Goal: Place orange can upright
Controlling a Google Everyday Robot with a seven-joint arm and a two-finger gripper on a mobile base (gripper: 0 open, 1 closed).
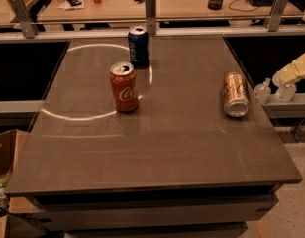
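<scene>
A grey table [157, 152] stands before a wooden desk [192, 1], speckled floor [297, 214] lower right.
</scene>
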